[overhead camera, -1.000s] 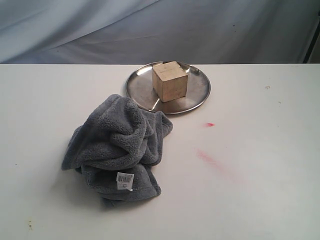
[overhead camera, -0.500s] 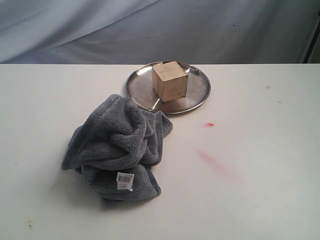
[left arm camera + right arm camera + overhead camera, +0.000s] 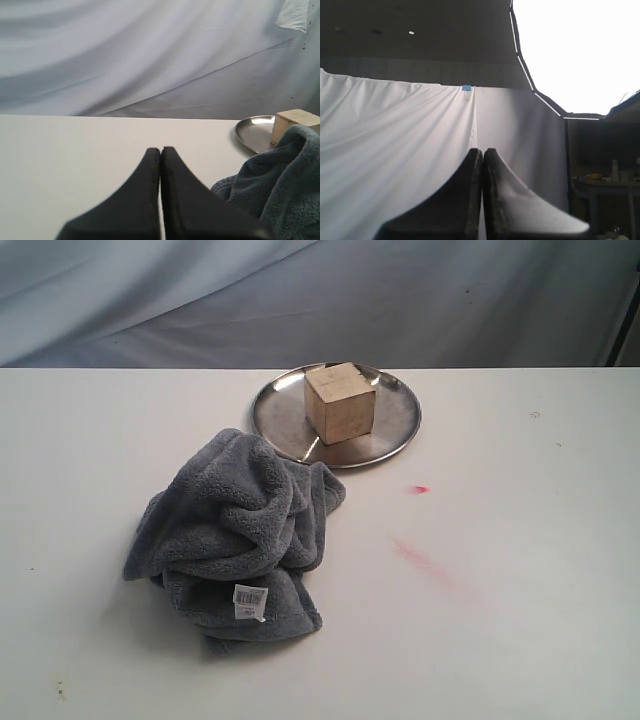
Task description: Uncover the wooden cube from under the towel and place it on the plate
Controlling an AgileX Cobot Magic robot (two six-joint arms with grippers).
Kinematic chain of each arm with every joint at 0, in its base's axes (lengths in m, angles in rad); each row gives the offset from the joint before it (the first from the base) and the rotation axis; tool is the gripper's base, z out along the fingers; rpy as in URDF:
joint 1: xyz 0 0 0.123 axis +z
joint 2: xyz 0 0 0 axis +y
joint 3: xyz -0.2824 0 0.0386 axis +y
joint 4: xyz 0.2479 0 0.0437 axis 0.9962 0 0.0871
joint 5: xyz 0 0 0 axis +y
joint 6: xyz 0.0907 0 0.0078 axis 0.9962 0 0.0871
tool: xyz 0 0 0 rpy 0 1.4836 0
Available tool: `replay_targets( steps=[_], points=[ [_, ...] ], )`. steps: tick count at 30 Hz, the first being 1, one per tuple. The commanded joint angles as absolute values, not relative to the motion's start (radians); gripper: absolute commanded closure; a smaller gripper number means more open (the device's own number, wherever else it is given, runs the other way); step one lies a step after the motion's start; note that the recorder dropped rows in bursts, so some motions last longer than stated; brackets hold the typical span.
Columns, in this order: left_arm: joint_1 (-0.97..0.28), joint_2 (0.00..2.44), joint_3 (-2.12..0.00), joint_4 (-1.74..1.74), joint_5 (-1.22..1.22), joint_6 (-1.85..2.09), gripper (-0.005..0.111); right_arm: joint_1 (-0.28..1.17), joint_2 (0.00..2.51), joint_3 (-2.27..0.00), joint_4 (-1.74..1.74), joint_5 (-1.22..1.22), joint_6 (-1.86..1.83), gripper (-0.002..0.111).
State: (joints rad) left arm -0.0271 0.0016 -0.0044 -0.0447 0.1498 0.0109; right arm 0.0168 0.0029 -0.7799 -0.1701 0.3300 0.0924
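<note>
Fluffy fleece towel (image 3: 235, 535); shiny metal plate (image 3: 395, 435); matt wood cube (image 3: 341, 402).

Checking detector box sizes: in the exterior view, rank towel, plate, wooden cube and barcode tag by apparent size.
1. towel, though it lies nearer the camera
2. plate
3. wooden cube
4. barcode tag

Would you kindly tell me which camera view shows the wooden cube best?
The exterior view: the wooden cube sits whole and unobstructed on the plate. The left wrist view shows only its upper part behind the towel. The right wrist view shows none of it.
</note>
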Motion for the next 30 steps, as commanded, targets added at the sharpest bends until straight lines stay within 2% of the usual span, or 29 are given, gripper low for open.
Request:
replay_targets(
  steps=[1,6,13,24,30],
  points=[
    [-0.028,0.0,0.0,-0.044,0.146,0.011,0.105,0.01,0.0,-0.779,-0.17,0.413,0.084,0.108],
    [-0.028,0.0,0.0,-0.044,0.146,0.011,0.105,0.01,0.0,-0.741,-0.154,0.476,0.091,0.108],
    [-0.028,0.0,0.0,-0.044,0.146,0.009,0.105,0.01,0.0,-0.522,-0.147,0.466,0.091,0.108],
    [-0.028,0.0,0.0,-0.044,0.146,0.009,0.105,0.01,0.0,-0.132,0.038,0.209,0.091,0.108],
    [-0.028,0.0,0.0,-0.044,0.146,0.009,0.105,0.01,0.0,-0.032,0.029,0.104,0.061,0.108]
  ],
)
